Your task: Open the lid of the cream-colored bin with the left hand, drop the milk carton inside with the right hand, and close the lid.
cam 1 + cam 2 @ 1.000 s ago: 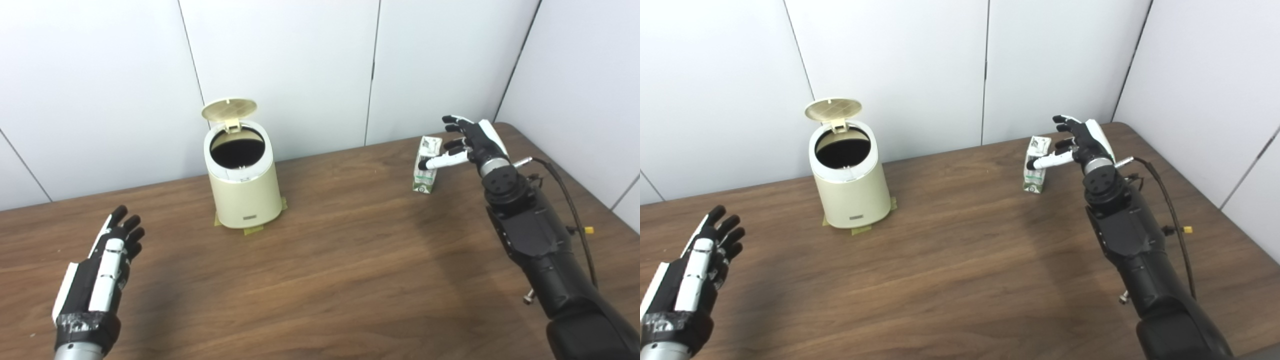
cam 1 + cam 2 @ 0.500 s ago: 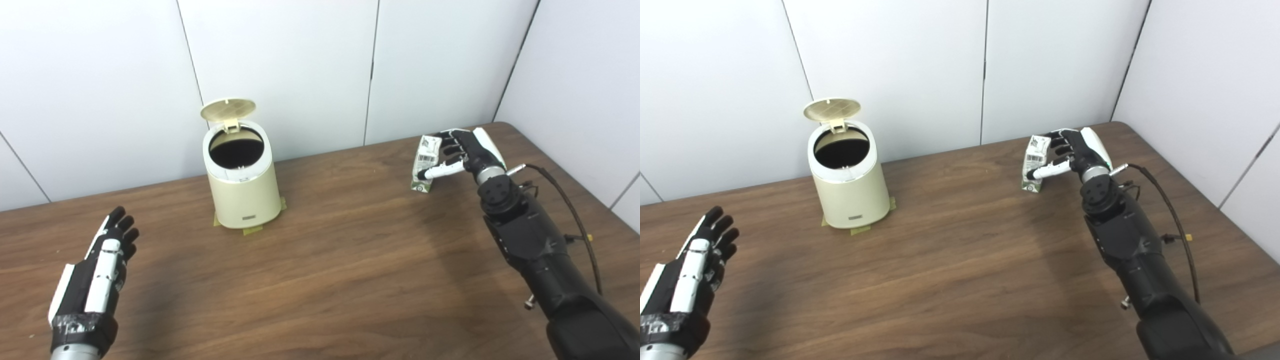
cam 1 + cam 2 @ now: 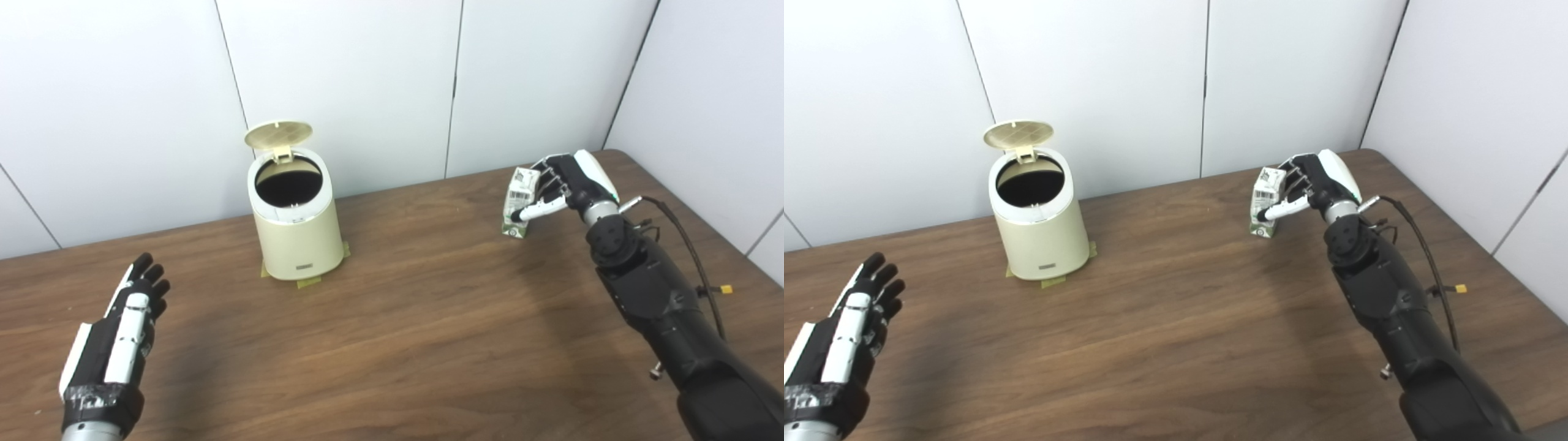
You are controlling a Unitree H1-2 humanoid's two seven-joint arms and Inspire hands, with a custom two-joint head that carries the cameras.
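Observation:
The cream-colored bin (image 3: 298,226) stands at the back left of the wooden table, its round lid (image 3: 278,134) tipped up and open, the dark inside showing. The milk carton (image 3: 519,202) stands upright at the back right. My right hand (image 3: 572,184) is wrapped around the carton from its right side, fingers behind it and thumb across its front; the carton's base still rests on the table. My left hand (image 3: 116,349) is open and empty, low at the front left, well away from the bin.
Yellow tape pieces (image 3: 309,282) mark the bin's spot on the table (image 3: 404,331). White wall panels stand close behind. The table's right edge runs near my right arm, where a black cable (image 3: 692,245) loops.
My right hand has come down and closed its fingers around the milk carton, which has tilted slightly. My left hand has stayed where it was. The bin's lid stays open.

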